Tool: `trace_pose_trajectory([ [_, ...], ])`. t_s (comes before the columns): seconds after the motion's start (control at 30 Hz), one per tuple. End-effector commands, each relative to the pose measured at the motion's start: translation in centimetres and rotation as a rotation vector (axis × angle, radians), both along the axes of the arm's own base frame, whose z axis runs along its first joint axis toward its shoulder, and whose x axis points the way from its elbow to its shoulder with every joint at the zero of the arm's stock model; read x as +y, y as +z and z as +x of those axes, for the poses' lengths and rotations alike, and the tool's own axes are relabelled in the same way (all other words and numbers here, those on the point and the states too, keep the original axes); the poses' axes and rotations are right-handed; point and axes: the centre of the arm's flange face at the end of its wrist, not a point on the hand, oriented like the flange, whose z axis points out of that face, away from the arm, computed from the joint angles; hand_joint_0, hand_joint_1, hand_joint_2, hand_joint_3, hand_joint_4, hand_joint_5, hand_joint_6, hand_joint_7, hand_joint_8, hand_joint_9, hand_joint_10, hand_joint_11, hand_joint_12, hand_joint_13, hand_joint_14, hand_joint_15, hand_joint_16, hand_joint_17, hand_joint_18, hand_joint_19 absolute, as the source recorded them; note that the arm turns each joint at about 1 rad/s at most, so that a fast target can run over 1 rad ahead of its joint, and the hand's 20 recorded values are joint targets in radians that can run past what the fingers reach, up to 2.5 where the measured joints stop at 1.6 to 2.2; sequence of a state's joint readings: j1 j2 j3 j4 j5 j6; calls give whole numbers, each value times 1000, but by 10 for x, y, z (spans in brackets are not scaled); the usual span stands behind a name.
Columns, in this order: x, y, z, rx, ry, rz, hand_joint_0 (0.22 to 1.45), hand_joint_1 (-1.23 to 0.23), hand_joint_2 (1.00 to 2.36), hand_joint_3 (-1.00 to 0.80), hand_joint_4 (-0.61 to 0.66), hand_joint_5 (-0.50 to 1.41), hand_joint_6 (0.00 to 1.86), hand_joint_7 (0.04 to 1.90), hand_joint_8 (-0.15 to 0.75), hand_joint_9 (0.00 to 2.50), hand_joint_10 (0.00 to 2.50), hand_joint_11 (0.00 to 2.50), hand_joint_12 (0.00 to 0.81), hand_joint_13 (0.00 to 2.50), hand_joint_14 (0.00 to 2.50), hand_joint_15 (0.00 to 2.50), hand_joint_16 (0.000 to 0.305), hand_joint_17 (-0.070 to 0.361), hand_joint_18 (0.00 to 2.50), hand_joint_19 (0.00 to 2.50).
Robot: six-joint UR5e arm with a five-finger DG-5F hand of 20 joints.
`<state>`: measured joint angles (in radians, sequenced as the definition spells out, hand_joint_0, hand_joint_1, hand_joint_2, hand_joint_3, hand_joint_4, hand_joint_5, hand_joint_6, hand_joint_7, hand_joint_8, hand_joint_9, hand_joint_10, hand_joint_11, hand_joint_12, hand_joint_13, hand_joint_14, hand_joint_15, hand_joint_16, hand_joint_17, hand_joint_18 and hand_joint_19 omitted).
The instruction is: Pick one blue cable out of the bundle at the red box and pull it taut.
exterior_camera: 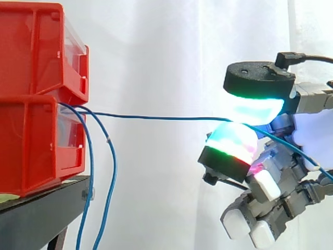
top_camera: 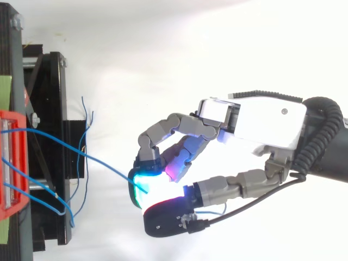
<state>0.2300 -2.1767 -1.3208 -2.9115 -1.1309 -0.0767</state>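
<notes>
The fingers (exterior_camera: 253, 108) pinch the blue cable (exterior_camera: 156, 117), its tail cut off rightward.

Gry/wht hand (top_camera: 255, 122) w/ glowing fingers (top_camera: 157, 133).

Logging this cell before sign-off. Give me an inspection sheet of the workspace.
Surface: black stand, carrying stacked red bins.
Job's things: one blue cable runs nearly straight from the lower bin's front to the robot hand.
Clutter: nothing seen.
Grippers: robot hand shut on the blue cable, pinching it between glowing pads; its other fingers are curled below.
Cables: slack blue cables hang from the bins' front, down past the stand's edge.
Surroundings: white curtain behind.
</notes>
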Motion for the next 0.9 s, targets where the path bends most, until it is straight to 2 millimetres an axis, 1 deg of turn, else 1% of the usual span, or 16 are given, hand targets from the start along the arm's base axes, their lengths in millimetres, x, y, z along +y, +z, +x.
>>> trace_pose_trajectory([
  [0.0, 0, 0, 0, 0, 1, 0, 628, -912, 1282, 41, -156, -68, 935, 1244, 428, 1031, 7, 553, 433, 782, 10, 347, 56, 126, 752, 366],
  [0.3, 0, 0, 0, 0, 0, 0, 626, -913, 1289, 34, -160, -68, 936, 1238, 424, 1019, 7, 556, 432, 781, 10, 353, 56, 127, 749, 358],
  [0.43, 0, 0, 0, 0, 0, 0, 632, -911, 1264, 46, -163, -68, 936, 1233, 424, 1012, 7, 553, 433, 777, 10, 349, 56, 126, 747, 359],
  [0.87, 0, 0, 0, 0, 0, 0, 633, -911, 1247, 41, -158, -70, 936, 1226, 419, 999, 9, 547, 431, 773, 10, 348, 56, 126, 745, 358],
])
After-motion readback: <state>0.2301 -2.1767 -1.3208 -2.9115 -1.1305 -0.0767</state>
